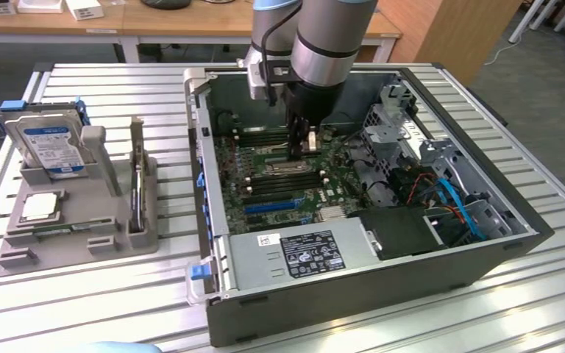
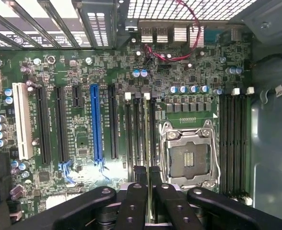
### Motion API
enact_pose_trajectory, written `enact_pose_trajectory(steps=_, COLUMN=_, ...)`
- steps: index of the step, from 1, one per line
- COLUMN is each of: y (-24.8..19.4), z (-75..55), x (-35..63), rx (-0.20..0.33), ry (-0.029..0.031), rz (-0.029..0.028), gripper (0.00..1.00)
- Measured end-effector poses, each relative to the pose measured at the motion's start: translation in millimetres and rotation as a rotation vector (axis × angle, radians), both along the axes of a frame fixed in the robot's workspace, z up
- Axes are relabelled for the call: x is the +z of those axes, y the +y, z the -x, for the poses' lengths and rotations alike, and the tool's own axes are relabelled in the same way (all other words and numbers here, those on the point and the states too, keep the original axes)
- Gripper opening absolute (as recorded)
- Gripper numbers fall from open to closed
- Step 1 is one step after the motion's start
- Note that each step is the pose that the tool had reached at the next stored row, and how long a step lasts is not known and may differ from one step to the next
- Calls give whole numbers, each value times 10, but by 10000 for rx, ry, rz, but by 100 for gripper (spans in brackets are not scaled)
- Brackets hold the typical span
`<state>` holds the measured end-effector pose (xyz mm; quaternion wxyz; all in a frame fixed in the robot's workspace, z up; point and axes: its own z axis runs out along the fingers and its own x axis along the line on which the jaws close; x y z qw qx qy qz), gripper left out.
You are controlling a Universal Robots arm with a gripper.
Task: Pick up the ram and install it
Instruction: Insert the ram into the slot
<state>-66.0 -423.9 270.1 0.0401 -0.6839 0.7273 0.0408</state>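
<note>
In the exterior view, the claw [image 1: 302, 151] was seen low inside the open computer case [image 1: 381, 309] on the counter [image 1: 115, 294], directly over the motherboard's memory slots [image 1: 288, 182]. In the wrist view, the claw was found clamped on the ram [image 2: 146, 134], which was held edge-on between the fingertips. Its long axis was lined up along the slot just beside the CPU socket [image 2: 189, 153]. Whether it was seated could not be told.

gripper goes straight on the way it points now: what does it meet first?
The gripper, shut on the ram, points down at the memory slots beside the CPU socket. The ram's edge would likely meet a slot first; the gap is unclear.
</note>
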Motion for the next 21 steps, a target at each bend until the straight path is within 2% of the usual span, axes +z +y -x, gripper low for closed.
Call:
enact_pose_trajectory(steps=3, y=0, z=0, x=-29, rx=1, ry=1, rz=77, gripper=14)
enact_pose_trajectory(steps=4, y=0, z=1, x=-39, rx=-1, ry=0, rz=129, gripper=14)
enact_pose_trajectory(steps=7, y=0, z=0, x=-61, rx=1, ry=1, rz=332, gripper=14)
enact_pose_trajectory(steps=21, y=4, z=-29, x=-128, rx=1, ry=-11, rz=343, gripper=14)
